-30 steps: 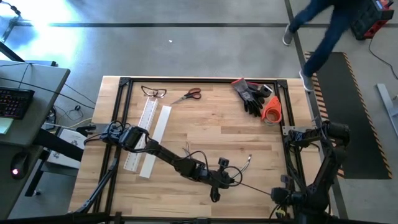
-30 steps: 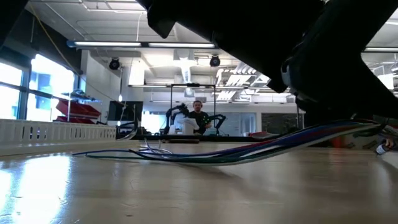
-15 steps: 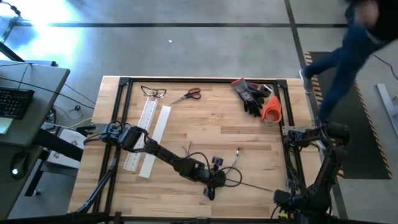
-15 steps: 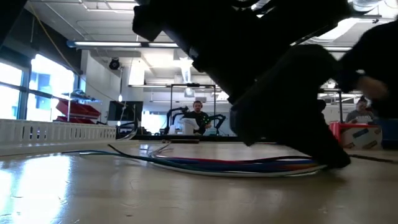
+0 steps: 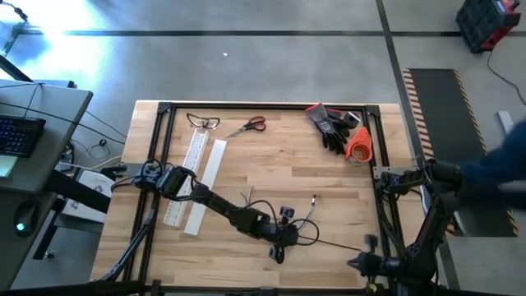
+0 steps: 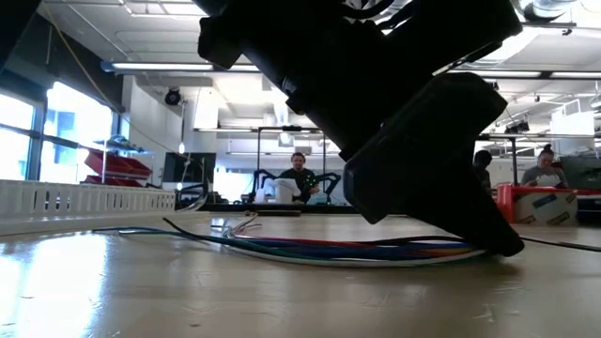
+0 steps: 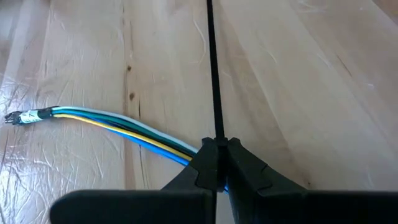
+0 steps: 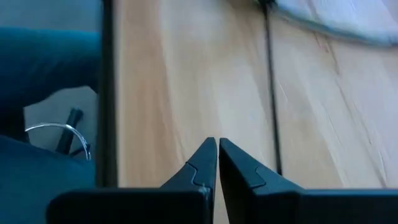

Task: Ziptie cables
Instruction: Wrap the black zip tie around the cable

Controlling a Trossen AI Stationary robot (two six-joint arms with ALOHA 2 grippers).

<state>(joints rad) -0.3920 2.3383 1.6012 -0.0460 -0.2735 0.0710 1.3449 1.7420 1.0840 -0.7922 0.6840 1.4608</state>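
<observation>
- Near the front middle of the desk [image 5: 329,164], the left end effector [image 5: 279,247] is down at the surface with its fingers pressed together on a thin black zip tie [image 7: 213,74], whose strap runs straight away from the fingertips.
- Cables [image 7: 118,127] lie flat on the wood directly under that end effector; in the left wrist view the bundle passes beneath the closed fingers, one taped end pointing outward.
- Judgement: the tie is held low and across the bundle so it can be threaded around the wires; the wrap does not yet look closed.
- Right end effector [image 8: 217,163] is at the desk's front right corner, well apart from the bundle, fingers together and holding nothing; it is moving.
- White slotted channel [image 5: 197,152], scissors [image 5: 251,126], gloves [image 5: 333,127] and an orange tape roll [image 5: 359,145] rest toward the back, clear of the work.
</observation>
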